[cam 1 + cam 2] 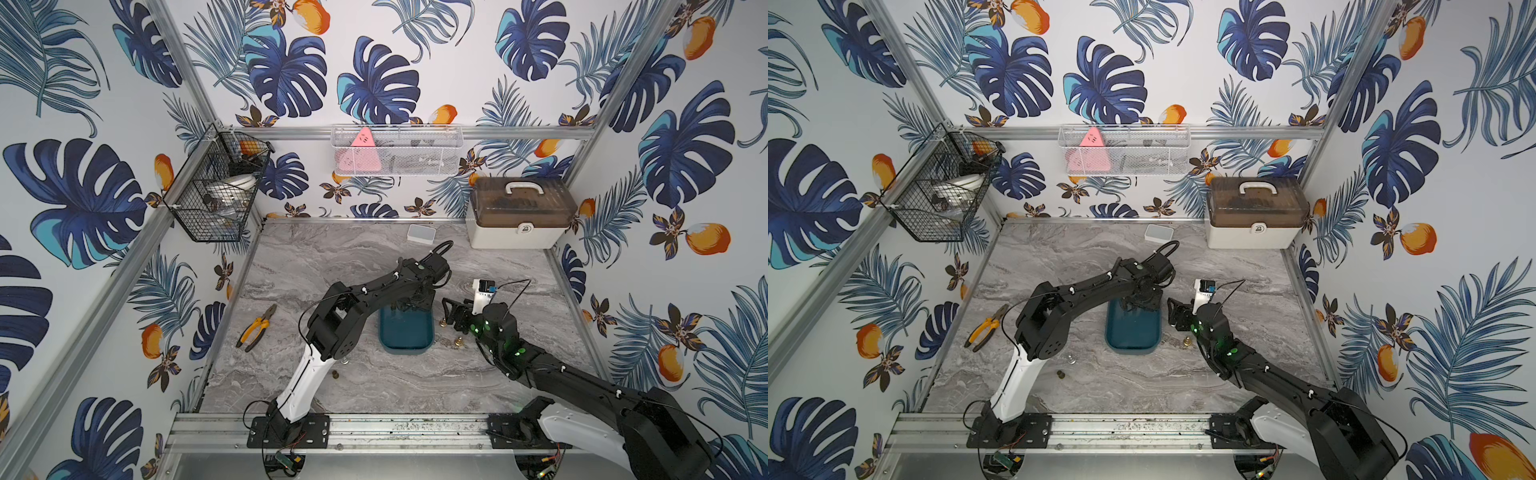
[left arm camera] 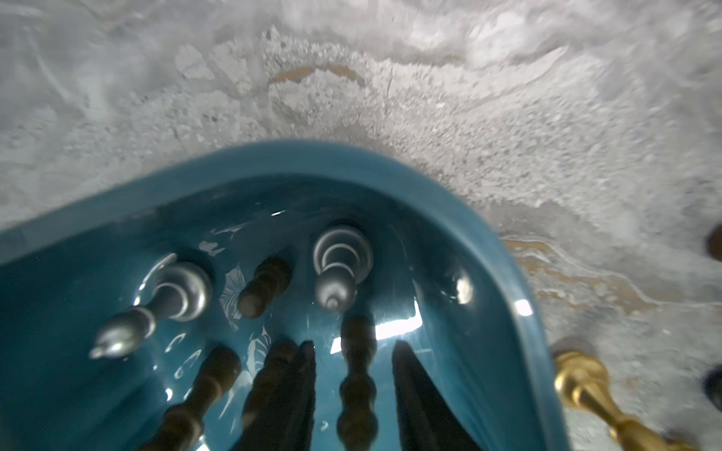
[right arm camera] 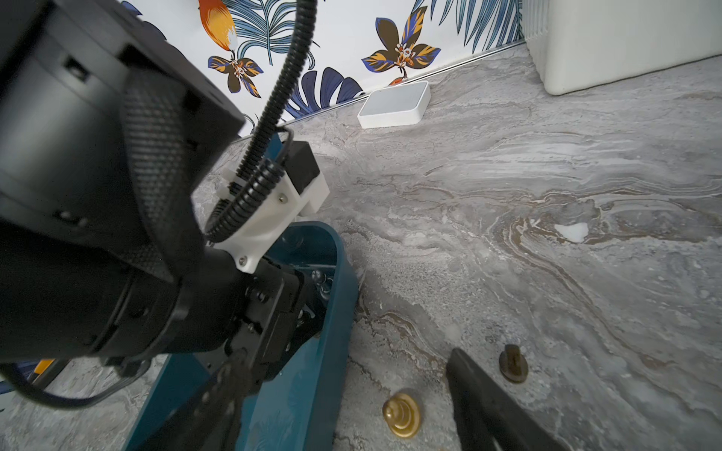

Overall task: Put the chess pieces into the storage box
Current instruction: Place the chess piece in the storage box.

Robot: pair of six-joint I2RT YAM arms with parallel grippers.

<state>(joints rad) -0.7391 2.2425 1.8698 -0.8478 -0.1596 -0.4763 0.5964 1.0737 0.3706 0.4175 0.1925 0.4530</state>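
Drop-off in hand: the left tool (image 2: 353,345), fingers parted, stands clear of a dark chess piece (image 2: 357,390) inside the teal storage box (image 1: 406,332) at the desk's centre. The right tool (image 1: 451,313), spread wide and empty, likely must lower over the brass piece (image 3: 402,414) beside the box.

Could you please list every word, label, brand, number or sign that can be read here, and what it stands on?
No words, brands or numbers are legible in any view.
Pink triangular card in the white wire-mesh wall basket: dark marks, too small to read.
White plastic case with brown translucent lid: a padlock-like sign on its front latch, no words.
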